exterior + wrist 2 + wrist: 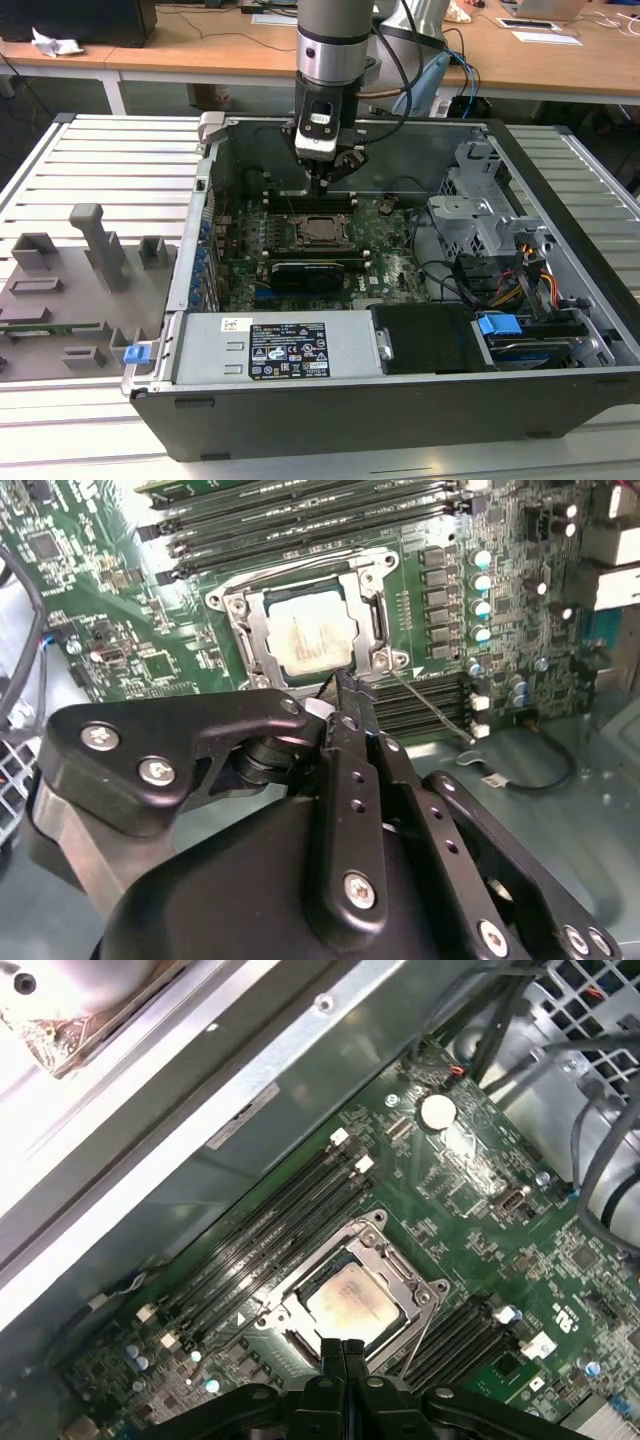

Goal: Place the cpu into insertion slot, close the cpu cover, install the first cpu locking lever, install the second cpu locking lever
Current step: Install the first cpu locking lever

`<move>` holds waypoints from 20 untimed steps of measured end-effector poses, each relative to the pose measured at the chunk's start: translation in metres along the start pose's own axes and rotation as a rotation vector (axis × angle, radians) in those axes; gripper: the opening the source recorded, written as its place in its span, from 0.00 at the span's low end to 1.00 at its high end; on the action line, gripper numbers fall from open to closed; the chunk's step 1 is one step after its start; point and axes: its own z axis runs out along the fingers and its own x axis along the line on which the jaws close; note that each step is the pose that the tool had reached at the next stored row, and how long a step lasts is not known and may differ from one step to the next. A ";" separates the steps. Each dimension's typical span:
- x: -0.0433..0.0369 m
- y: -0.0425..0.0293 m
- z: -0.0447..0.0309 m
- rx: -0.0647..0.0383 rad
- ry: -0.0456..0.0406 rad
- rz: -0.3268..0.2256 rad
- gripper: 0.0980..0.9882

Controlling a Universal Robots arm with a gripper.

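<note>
The pincer (325, 183), tips pressed together on nothing, hangs just above the insertion slot (385, 562) in the middle of the exterior view, closed probably to push rather than grip. The cpu (310, 640) already sits in the slot, with the cpu cover (262, 650) lying flat around it.

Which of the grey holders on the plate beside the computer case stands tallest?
The T-topped post near the middle of the plate; the other holders are low blocks, clearly shorter.
</note>
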 end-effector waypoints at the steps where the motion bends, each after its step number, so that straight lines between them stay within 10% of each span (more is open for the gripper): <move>1: 0.0000 0.0000 0.0000 0.000 0.0001 -0.009 0.01; 20: 0.0000 0.0000 0.0000 0.002 0.0021 -0.147 0.01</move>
